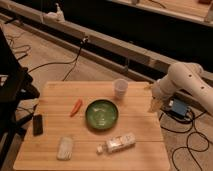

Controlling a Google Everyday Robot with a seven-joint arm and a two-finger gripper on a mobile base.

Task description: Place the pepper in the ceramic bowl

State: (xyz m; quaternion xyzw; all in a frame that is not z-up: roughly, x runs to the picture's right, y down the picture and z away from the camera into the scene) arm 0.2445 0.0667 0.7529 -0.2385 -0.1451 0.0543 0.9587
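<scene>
A light wooden table stands on a tan floor crossed by black cables, under dim warm light.

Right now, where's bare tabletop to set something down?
Free: the back-left strip of the table, behind the pepper and left of the cup; the right side between the ceramic bowl and the gripper, which hangs by the table's right edge. Crowded: the front, where the bottle and the white block lie; the black device takes the left edge.
</scene>
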